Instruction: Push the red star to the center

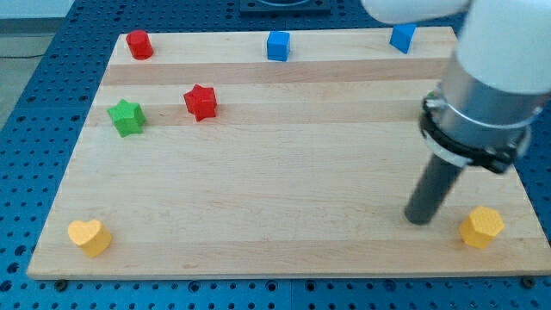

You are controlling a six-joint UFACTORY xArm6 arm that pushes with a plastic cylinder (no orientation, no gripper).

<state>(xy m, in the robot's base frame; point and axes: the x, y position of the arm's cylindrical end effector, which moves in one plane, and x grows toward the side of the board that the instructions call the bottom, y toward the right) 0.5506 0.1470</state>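
Nearest to you, along the view's bottom edge of the wooden board (284,207), sit two yellow blocks: a yellow heart (89,236) at the bottom left corner and a yellow hexagon (481,227) at the bottom right. Just to the left of that hexagon you see my tip (419,219), the lower end of the dark rod, resting on the board close beside the hexagon, though you cannot tell from this angle whether they touch. Above the rod, the arm's grey and white body (482,95) fills the view's upper right.

You will find no claw on this arm; it ends only in the rod, so there is nothing to call apart or together.

Look to the view's upper left for the red star (200,102). It lies flat on the board, well left of the middle and well apart from my tip. Near it, a little lower and to the left, is a green star (126,117); the two are not touching.

Along the view's top edge you see a red cylinder (139,44) near the left corner, a blue cube (277,45) about midway, and another blue block (402,38) further right, its shape partly hidden by the arm. The board rests on a blue perforated table (34,95).
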